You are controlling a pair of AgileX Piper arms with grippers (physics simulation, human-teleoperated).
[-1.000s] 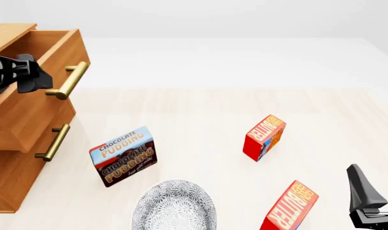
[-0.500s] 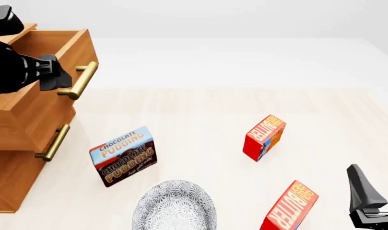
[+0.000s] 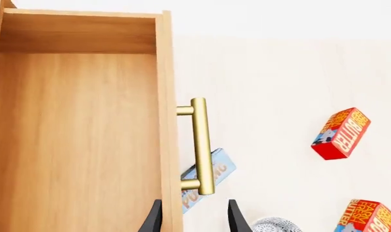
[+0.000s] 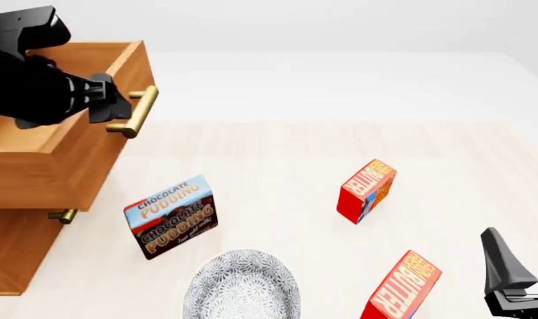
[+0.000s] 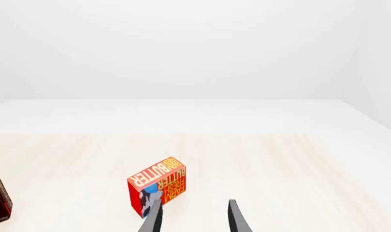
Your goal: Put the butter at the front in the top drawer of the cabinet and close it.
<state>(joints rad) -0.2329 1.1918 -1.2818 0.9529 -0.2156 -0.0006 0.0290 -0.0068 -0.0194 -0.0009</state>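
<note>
The butter at the front [image 4: 402, 286] stands tilted near the table's front edge, right of a patterned bowl; the left wrist view shows this butter [image 3: 369, 217] too. A look-alike carton [image 4: 366, 189] stands farther back. The cabinet [image 4: 11, 252] is at the left, its top drawer [image 4: 100, 159] pulled far out and empty [image 3: 79, 135]. My left gripper [image 4: 109, 106] is at the brass handle [image 4: 135, 113], fingers apart with the handle's end [image 3: 202, 183] in line between them. My right gripper [image 4: 521, 249] is open and empty at the front right, right of the front butter.
A brown-and-blue chocolate pudding box [image 4: 171, 216] stands just in front of the open drawer. A grey patterned bowl [image 4: 242, 286] sits at the front edge. The lower drawer's handle [image 4: 63, 215] peeks out under the top drawer. The right wrist view shows the farther carton [image 5: 158, 191].
The top drawer has slid farther out toward the right, and my left gripper has moved with its handle. The right arm and the cartons have not moved.
</note>
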